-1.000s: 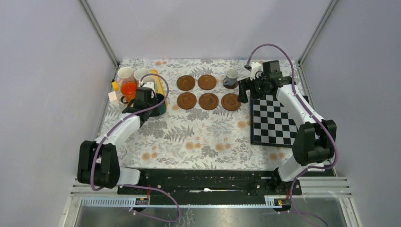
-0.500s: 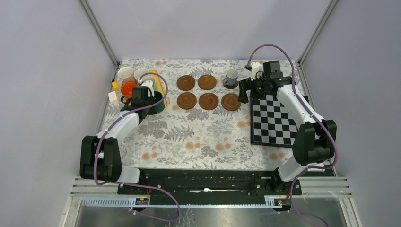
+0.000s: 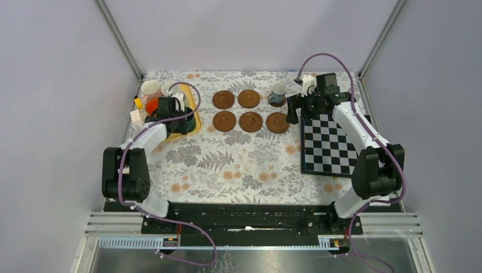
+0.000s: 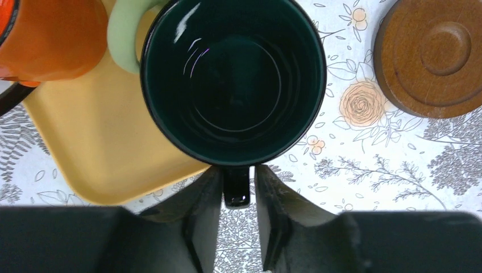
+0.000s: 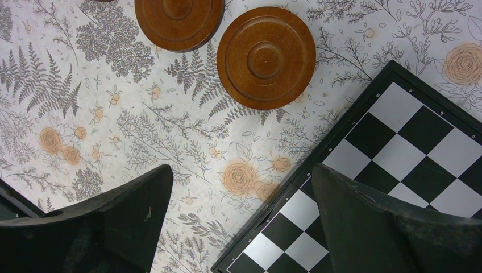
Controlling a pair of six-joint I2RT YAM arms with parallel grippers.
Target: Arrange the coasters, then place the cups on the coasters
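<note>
Our left gripper (image 4: pixel 236 173) flanks the handle of the dark green cup (image 4: pixel 233 79), whether gripping we cannot tell; our right gripper (image 5: pixel 241 170) gapes wide.

High rear overview of table (image 3: pixel 239 165); two close downward wrist views; coasters (image 3: pixel 250 121) in all.

A yellow tray (image 4: pixel 85 165) lies left on the floral tablecloth (image 3: pixel 239 165) — a checkerboard (image 3: pixel 329 145) right.

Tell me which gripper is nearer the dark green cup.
Left. The left gripper sits right at the dark green cup, its fingers either side of the handle, by the yellow tray. The right gripper hangs open beyond the coasters, over the chessboard edge.
</note>
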